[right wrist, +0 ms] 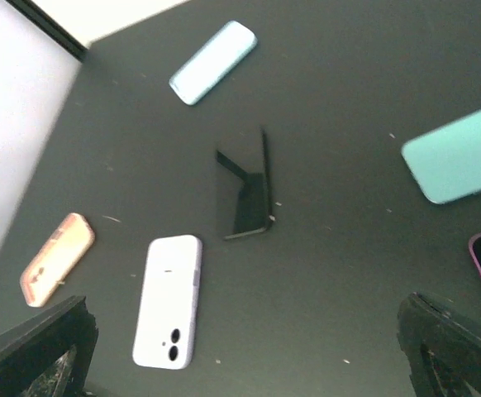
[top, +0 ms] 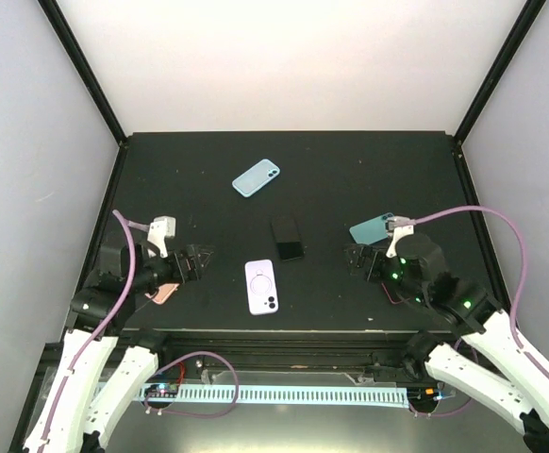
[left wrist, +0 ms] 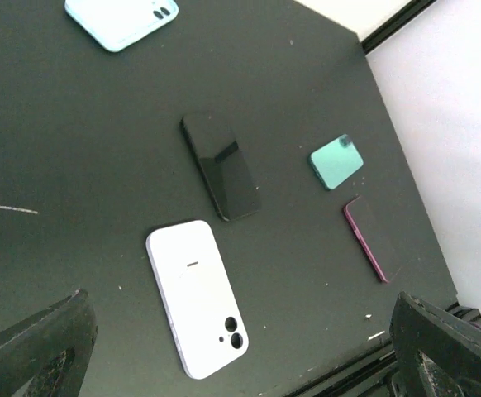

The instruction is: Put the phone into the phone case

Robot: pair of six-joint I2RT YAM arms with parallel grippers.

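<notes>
my left gripper (top: 197,261) and right gripper (top: 357,261) hang wide open, empty; black phone (top: 288,238) lies near white case (top: 262,287)

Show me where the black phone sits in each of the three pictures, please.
Top external: the black phone lies near the middle of the picture.
Left wrist: the black phone is just above the middle, slanted.
Right wrist: the black phone is at the middle.
Shared landmark: the white case lies below and left of it in every view.

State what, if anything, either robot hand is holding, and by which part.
Nothing is held. The left hand and right hand are both open; the flat black rectangular phone lies free on the black table.
</notes>
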